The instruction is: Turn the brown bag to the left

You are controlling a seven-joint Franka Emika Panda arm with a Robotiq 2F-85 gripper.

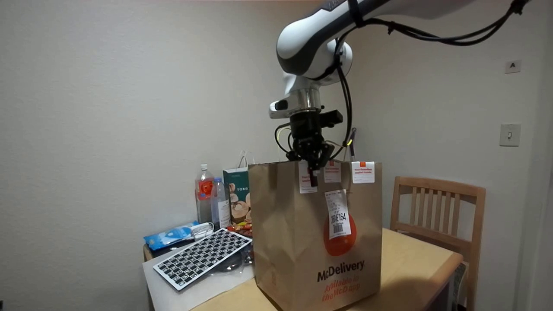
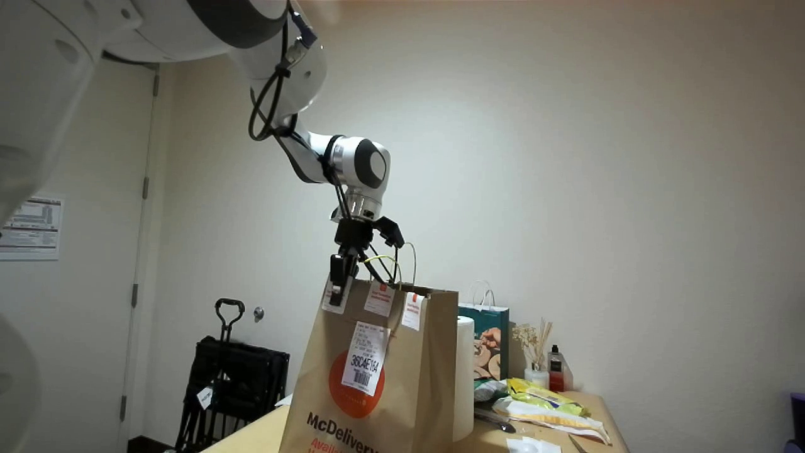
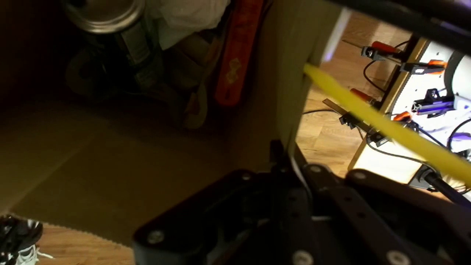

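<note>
The brown bag stood upright on the table. At the bag's rim, near a corner of its printed face, the claw pinched the paper wall from both sides, presumably because an off-centre hold gave leverage for turning.

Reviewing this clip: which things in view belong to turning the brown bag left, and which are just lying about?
Part of the job:
large brown paper bag
black metal gripper, gripping the bag's rim

Just lying about:
clear plastic bottle with red label
white cylindrical roll
green paper bag
yellow plastic packet
</note>
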